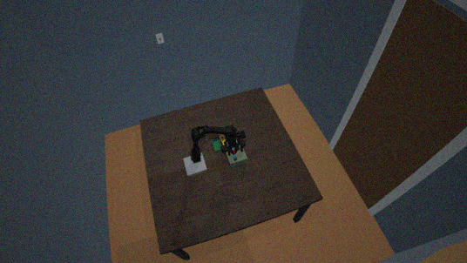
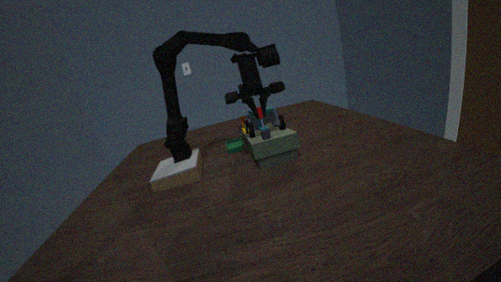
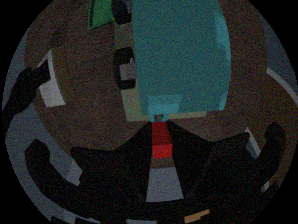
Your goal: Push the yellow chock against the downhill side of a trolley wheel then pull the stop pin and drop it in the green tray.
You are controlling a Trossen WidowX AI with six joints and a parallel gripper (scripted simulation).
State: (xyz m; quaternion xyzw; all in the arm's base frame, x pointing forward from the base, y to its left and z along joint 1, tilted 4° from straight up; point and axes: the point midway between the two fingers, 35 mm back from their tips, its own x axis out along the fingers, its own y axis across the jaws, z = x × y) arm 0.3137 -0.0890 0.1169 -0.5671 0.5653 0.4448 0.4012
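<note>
My gripper (image 2: 261, 116) (image 3: 158, 125) is shut on the red-headed stop pin (image 1: 233, 151) (image 2: 260, 112) (image 3: 162, 150). The pale shaft shows below the head, above the small block at the ramp's end; whether its tip is clear of the block I cannot tell. The teal trolley (image 2: 269, 113) (image 3: 182, 55) stands on the pale green ramp (image 1: 238, 161) (image 2: 276, 147) (image 3: 133, 109), with black wheels on its left side. The yellow chock (image 1: 223, 140) (image 2: 243, 127) is by the wheels on the tray side; its contact with a wheel is hidden. The green tray (image 1: 217, 145) (image 2: 235, 146) (image 3: 101, 14) shows no pin.
The arm's white base plate (image 1: 190, 167) (image 2: 172, 167) (image 3: 53, 95) stands left of the ramp and tray. The tray lies on the dark wooden table (image 1: 209, 209) (image 2: 280, 210), beside the ramp. The trolley body is close in front of the fingers in the wrist view.
</note>
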